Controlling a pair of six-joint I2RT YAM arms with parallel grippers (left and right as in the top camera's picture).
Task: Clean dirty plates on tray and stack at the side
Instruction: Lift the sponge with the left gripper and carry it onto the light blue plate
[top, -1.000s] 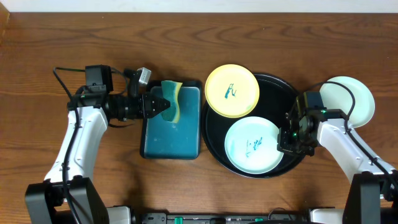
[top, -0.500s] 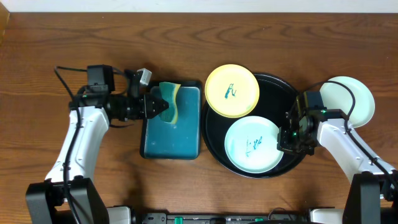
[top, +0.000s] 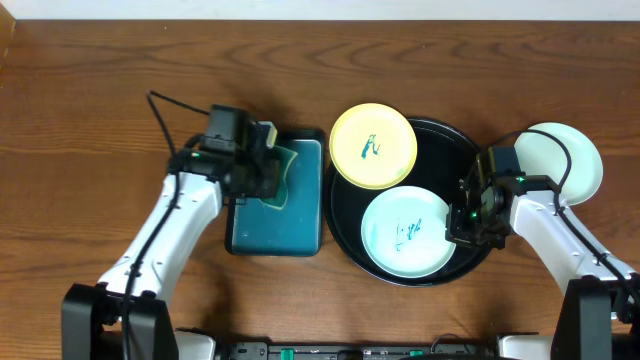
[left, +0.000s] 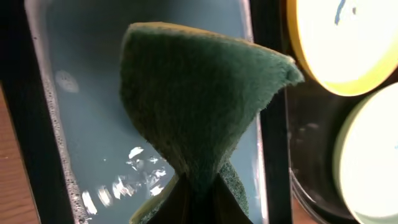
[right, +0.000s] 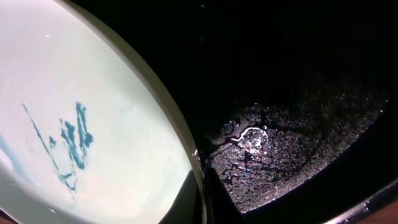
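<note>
— What can't you see fully on the left?
— Your left gripper (left: 198, 202) is cut off at the frame edge, pinching the green sponge (left: 199, 106) over the teal tray (top: 290, 225).
— And rightward?
— The yellow plate (top: 373, 146) overlaps the black tray (top: 450, 150). Your right gripper (right: 202, 193) clamps the rim of the stained mint plate (top: 405, 233) inside it. Its arm partly hides the plain mint plate (top: 575, 160) on the wooden table (top: 100, 80).

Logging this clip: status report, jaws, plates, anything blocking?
Left jaws shut on sponge over teal tray. Right jaws shut on rim of stained mint plate in black tray. Yellow plate stained, untouched; one plate set aside right. Nothing in the way.
</note>
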